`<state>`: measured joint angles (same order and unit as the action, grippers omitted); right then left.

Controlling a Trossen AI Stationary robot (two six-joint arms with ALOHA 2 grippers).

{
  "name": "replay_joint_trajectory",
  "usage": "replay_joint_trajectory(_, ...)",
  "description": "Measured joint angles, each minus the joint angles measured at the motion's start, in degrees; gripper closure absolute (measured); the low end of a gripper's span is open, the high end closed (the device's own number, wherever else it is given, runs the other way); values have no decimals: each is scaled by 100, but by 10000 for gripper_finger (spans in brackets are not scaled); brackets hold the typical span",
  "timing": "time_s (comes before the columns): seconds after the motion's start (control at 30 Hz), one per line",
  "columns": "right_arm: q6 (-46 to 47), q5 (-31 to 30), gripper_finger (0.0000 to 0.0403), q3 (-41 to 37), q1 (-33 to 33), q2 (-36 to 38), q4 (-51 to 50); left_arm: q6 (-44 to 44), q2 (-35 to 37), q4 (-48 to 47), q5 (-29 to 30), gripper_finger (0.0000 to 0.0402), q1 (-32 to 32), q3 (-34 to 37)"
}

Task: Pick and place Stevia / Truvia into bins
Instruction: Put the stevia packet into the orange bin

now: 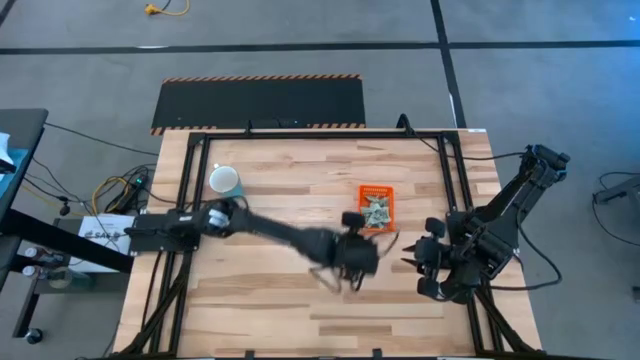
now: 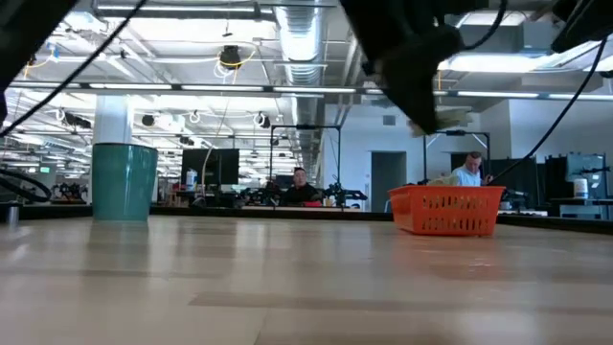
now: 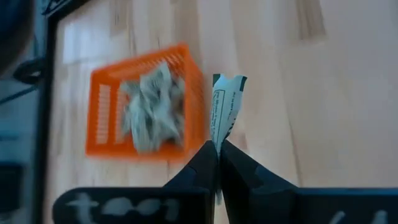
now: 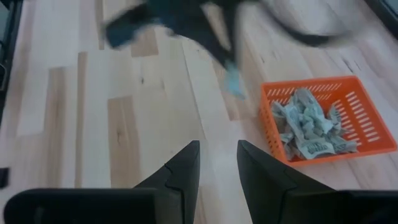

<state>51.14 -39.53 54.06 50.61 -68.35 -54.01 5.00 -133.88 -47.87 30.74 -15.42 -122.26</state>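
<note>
Pale wooden tabletop (image 1: 300, 300) carries a shallow orange mesh plastic tray (image 3: 99, 118) heaped with green-and-white packets, while the left gripper (image 3: 217, 152), pinched shut on one pale paper sweetener packet (image 3: 225, 106), hovers just beside it, seemingly to drop it in; the right gripper (image 4: 217, 165) waits apart, fingers parted.

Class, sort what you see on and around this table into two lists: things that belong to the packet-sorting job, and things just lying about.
Belongs to the job:
- left gripper, shut on a packet
- orange tray holding a packet pile

Just lying about:
- cup near the table's back left
- right gripper, open, waiting at the right side
- people in the room behind
</note>
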Motion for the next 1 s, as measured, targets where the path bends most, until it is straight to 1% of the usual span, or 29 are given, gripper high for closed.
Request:
replay_joint_trajectory(0.13,146,0,302,0,0,2,34,81,-1,550,-854,401,588,0)
replay_joint_trajectory(0.23,242,-10,302,0,49,2,-90,73,0,661,-1214,401,935,0)
replay_joint_trajectory(0.4,291,-290,302,0,360,0,-528,194,-10,713,-1623,401,1363,0)
replay_joint_trajectory(0.5,471,-449,302,0,572,0,-721,194,-35,814,-2101,401,1599,0)
replay_joint_trajectory(0.63,675,-473,302,0,764,1,-743,190,-37,866,-2772,401,1841,0)
replay_joint_trajectory(0.73,739,-590,302,0,870,1,-725,70,-37,838,-2942,401,1924,0)
replay_joint_trajectory(0.87,741,-603,302,0,916,0,-725,-170,-37,831,-2987,399,1990,0)
replay_joint_trajectory(1.0,739,-603,302,0,916,0,-725,-195,-35,834,-3203,374,2026,0)
